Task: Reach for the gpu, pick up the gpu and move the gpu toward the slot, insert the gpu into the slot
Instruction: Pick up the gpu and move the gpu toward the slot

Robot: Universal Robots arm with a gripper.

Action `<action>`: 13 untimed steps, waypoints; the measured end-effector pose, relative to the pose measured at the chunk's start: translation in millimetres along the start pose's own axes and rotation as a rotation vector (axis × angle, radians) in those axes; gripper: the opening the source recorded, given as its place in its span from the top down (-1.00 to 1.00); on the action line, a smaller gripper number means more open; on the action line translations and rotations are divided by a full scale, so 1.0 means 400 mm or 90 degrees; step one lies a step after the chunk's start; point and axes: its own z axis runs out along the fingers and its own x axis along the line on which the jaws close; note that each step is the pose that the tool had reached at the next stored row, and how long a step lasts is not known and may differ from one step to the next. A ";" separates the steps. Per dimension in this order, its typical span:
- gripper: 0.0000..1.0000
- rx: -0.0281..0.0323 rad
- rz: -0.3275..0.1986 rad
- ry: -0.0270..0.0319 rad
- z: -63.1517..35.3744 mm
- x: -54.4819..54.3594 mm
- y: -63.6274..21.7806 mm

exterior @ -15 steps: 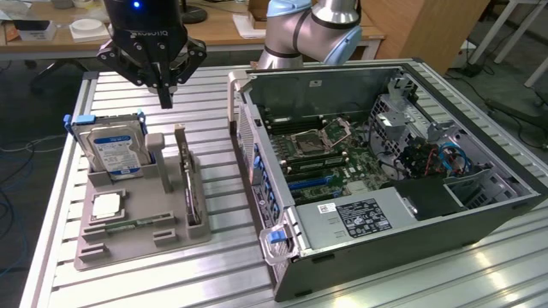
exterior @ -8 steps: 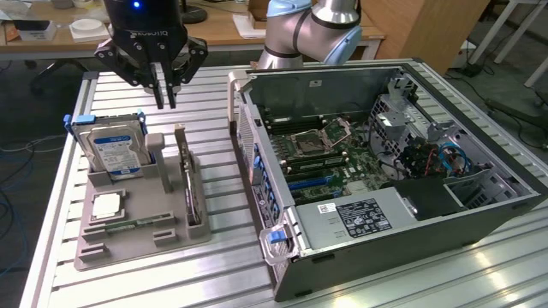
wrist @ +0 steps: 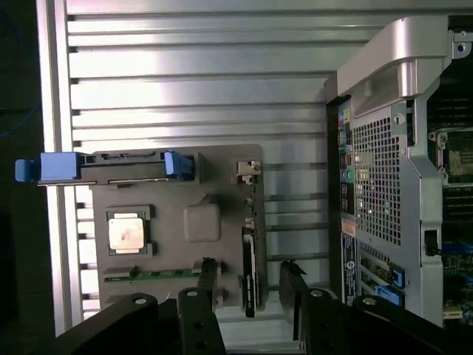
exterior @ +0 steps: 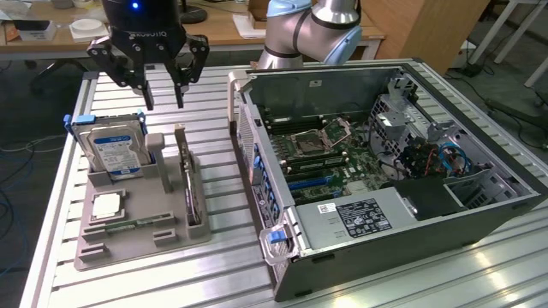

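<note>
Reach step, no grasp yet: gripper (exterior: 164, 101) hangs open & empty above grey tray (exterior: 128, 242) at its hard drive (exterior: 115, 146) end, gpu (exterior: 190, 186) standing edge-up in a tray groove; next move prob. needs fingers lowered astride that thin edge.

White Robotiq lettering (right way up) marks the gripper (exterior: 164, 104) body; print on the hard drive (exterior: 115, 151) beneath it and the power supply (exterior: 364, 218) beyond is illegible.

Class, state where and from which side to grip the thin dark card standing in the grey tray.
Probably its exposed top edge, from straight above, pinching its flat faces: the thin dark circuit card stands on edge, its lower part sunk in the grey tray.
</note>
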 end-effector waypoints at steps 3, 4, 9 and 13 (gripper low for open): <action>0.06 0.0019 -0.027 0.0035 0.003 0.000 0.000; 0.06 0.0025 -0.035 0.0043 0.004 0.000 0.000; 0.06 0.0135 -0.047 0.0069 0.014 0.000 -0.005; 0.06 0.0135 -0.047 0.0069 0.031 0.000 -0.014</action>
